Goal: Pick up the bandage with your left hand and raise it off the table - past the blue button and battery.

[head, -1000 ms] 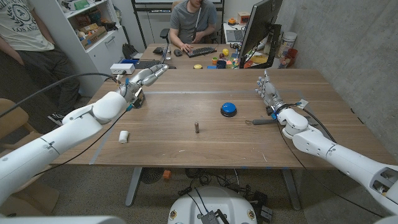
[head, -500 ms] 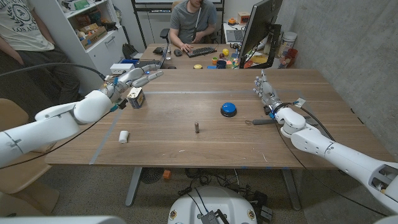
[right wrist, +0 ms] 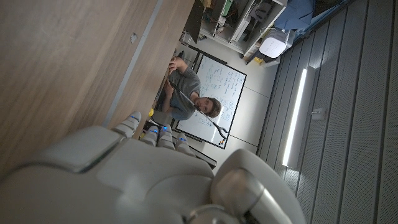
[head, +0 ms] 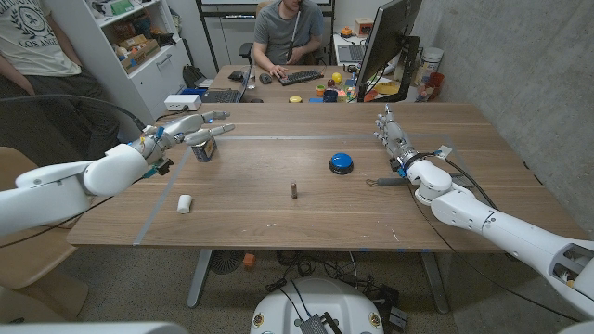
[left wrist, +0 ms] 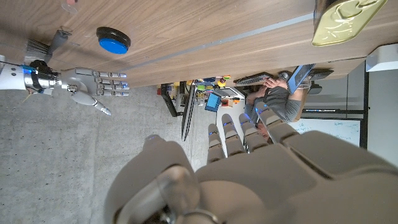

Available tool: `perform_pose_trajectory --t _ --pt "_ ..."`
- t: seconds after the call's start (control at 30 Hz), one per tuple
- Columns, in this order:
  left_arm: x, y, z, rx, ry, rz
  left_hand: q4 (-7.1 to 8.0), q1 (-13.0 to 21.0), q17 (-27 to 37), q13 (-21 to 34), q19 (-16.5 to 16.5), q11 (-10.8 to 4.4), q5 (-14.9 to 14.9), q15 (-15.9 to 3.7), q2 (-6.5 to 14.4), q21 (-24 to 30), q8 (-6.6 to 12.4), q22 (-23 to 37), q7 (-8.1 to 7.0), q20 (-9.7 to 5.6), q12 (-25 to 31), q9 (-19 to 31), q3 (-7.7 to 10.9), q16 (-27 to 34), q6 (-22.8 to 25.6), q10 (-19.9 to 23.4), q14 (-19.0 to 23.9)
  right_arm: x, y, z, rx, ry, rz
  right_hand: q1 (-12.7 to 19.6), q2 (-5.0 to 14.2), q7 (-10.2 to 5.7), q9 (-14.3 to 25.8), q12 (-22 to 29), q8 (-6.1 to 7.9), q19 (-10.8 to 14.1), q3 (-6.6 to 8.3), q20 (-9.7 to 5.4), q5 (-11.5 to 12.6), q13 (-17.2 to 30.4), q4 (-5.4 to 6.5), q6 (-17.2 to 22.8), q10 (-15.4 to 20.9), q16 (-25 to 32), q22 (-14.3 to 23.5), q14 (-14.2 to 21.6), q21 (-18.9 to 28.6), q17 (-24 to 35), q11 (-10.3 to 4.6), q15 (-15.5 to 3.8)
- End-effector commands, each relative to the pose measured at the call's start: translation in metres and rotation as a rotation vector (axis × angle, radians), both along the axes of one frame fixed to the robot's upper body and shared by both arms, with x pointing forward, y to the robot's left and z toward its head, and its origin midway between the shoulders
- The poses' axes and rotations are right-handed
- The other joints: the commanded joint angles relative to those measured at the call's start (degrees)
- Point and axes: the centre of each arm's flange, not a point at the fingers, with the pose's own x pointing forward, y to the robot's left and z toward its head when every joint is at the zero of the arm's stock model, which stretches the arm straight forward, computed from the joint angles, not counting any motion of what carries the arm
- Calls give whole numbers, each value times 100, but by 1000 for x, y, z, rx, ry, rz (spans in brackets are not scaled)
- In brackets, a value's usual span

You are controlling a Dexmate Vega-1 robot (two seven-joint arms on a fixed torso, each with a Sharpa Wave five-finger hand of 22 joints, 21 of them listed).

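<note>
Left hand [head: 190,128]: fingers extended and apart, holding nothing, above the worktop [head: 278,218] beside a tin [head: 204,148]; bandage [head: 185,203] lies well apart, untouched.

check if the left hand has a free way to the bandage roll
Probably yes: the left hand hovers open by the tin, and bare table lies between it and the bandage roll.

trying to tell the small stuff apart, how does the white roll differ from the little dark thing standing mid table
The white roll is pale and lies on its side; the dark battery stands upright. The roll looks thicker and stubbier, the battery thinner. The roll sits toward the robot's left, the battery near the table's middle. Both are small cylinders resting on the wooden table, untouched by either hand.
</note>
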Motion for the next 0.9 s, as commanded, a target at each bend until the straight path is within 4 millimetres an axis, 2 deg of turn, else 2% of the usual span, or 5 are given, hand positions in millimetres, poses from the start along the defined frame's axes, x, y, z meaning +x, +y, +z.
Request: perform_pose_trajectory --t 0.03,0.17,0.33,0.9 --pt "-9 23 -32 -40 57 60 46 -131 56 37 93 -42 -62 -41 -144 46 30 23 -38 70 100 22 -113 107 115 216 208 -2 1 -2 -2 -1 -22 -7 137 13 21 38 24 -57 -22 1 29 10 2 -36 -15 41 29 -219 51 27 28 8" --pt "-12 27 -43 -39 77 86 92 -260 71 52 114 -29 -73 -34 -263 49 33 26 -35 80 112 27 -211 118 145 256 236 -3 1 -1 -5 2 -26 -7 137 10 21 38 25 -57 -21 2 29 10 2 -33 -16 42 29 -219 52 27 27 7" --pt "-19 34 -48 -39 79 112 127 -356 82 64 145 -44 -76 -27 -343 56 30 28 -35 86 119 31 -284 128 158 285 264 -1 2 0 -13 6 -24 -7 137 10 21 38 25 -58 -20 3 29 10 2 -37 -17 42 29 -222 53 27 24 -4" --pt "-32 54 -81 -60 123 183 165 -426 93 82 183 -63 -69 -53 -355 61 31 30 -54 103 115 33 -325 138 195 297 303 5 12 0 -34 17 -6 -5 138 13 20 41 26 -59 -14 6 28 9 1 -40 -19 45 29 -220 55 27 24 10"
